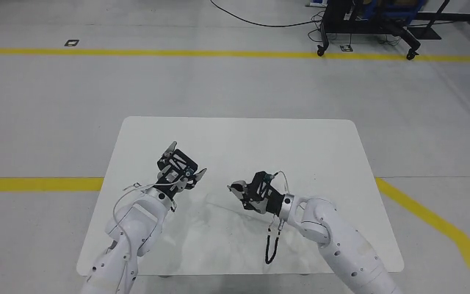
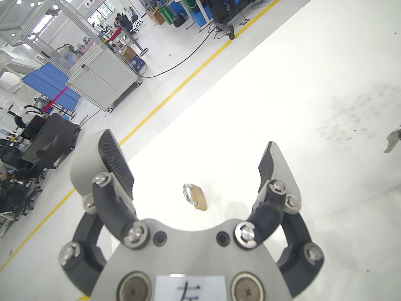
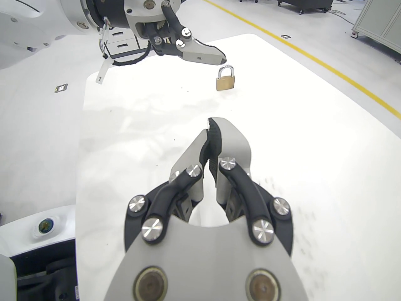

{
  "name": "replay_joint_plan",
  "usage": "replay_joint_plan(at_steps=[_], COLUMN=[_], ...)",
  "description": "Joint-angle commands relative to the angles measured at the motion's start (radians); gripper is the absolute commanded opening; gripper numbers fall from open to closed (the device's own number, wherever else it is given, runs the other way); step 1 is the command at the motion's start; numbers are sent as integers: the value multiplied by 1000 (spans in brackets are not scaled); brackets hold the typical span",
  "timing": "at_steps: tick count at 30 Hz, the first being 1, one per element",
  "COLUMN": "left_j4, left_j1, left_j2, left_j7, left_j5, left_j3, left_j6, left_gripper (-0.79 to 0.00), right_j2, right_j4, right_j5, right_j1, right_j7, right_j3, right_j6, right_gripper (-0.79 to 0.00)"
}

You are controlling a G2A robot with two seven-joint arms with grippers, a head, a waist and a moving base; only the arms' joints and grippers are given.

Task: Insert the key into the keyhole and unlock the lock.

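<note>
A small brass padlock point(image 3: 225, 79) with a silver shackle stands upright on the white table point(image 1: 308, 147). In the left wrist view the padlock point(image 2: 195, 196) shows below and between the spread fingers. My left gripper point(image 2: 191, 142) hovers open well above the table, left of its middle point(image 1: 187, 159). My right gripper point(image 3: 213, 126) is shut, held above the table a short way to the right of the lock point(image 1: 233, 187). A thin silver key tip point(image 2: 392, 140) pokes out past its pads; the rest of the key is hidden between them.
Faint grey scuff marks point(image 2: 344, 120) dot the table between the two grippers. A black strap point(image 1: 272, 246) hangs from the right arm near the front edge. The back and right parts of the table are bare.
</note>
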Motion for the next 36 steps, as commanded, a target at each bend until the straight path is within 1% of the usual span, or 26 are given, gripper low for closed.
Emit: replay_joint_plan(at_steps=[1, 5, 6, 7, 8, 9, 11, 12, 15, 18, 19, 20, 21, 22, 28, 30, 31, 33, 34, 35, 36], left_j4=[0, 0, -1, -1, 6, 15, 32, 40, 56, 85, 101, 120, 126, 117, 117, 115, 117, 135, 148, 166, 182], left_j1=[0, 0, -1, 3, 11, 13, 6, 2, -5, -6, -14, -25, -36, -45, -45, -41, -37, -34, -36, -37, -43], left_j2=[0, 0, 2, 3, 1, -2, -5, -7, -12, -16, -16, -15, -13, -10, -10, -11, -12, -15, -15, -17, -16], left_j7=[0, 0, 4, 17, 33, 39, 33, 32, 34, 15, -5, -30, -53, -75, -75, -59, -49, -55, -72, -97, -141], left_j5=[0, 10, 53, 77, 44, -2, -102, -175, -423, -725, -815, -881, -895, -847, -847, -866, -904, -1046, -1127, -1243, -1350], left_j3=[0, 0, 5, 15, 21, 19, 6, -5, -41, -70, -84, -101, -119, -130, -130, -127, -123, -124, -128, -126, -127], left_j6=[0, 0, -3, -4, 3, 7, -4, -10, -49, -116, -143, -150, -131, -106, -106, -106, -111, -133, -145, -164, -183], left_gripper=[0, 0, 0, 0, 0, 0, 0, 0, 0, 0, 0, 0, 0, 0, 0, 0, 0, 0, 0, 0, 0], right_j2=[0, 0, 0, -1, -2, -5, -9, -11, -17, -21, -22, -23, -22, -22, -22, -22, -22, -24, -26, -28, -31], right_j4=[0, 0, 0, 13, 24, 29, 60, 73, 97, 115, 118, 117, 119, 119, 119, 119, 119, 123, 131, 145, 157], right_j5=[-1, -1, -1, 24, 32, 73, 176, 220, 382, 542, 586, 646, 660, 660, 660, 660, 660, 682, 703, 721, 730], right_j1=[1, 1, 1, -4, -1, -1, 6, 14, 22, 26, 30, 29, 29, 29, 29, 29, 29, 25, 28, 36, 46], right_j7=[0, 0, 0, -1, 11, 0, -12, -13, -44, -52, -40, -36, -33, -33, -33, -33, -33, -36, -34, -33, -32], right_j3=[0, 0, 0, 3, 8, 5, 7, 13, 24, 21, 16, 13, 13, 13, 13, 13, 13, 8, 2, -3, -9], right_j6=[-1, -1, -1, 19, 50, 58, 35, 42, 18, -39, -69, -101, -109, -109, -109, -109, -109, -100, -94, -86, -79], right_gripper=[-785, -785, -785, -785, -785, -785, -785, -785, -785, -785, -785, -785, -785, -785, -785, -785, -785, -785, -785, -785, -785])
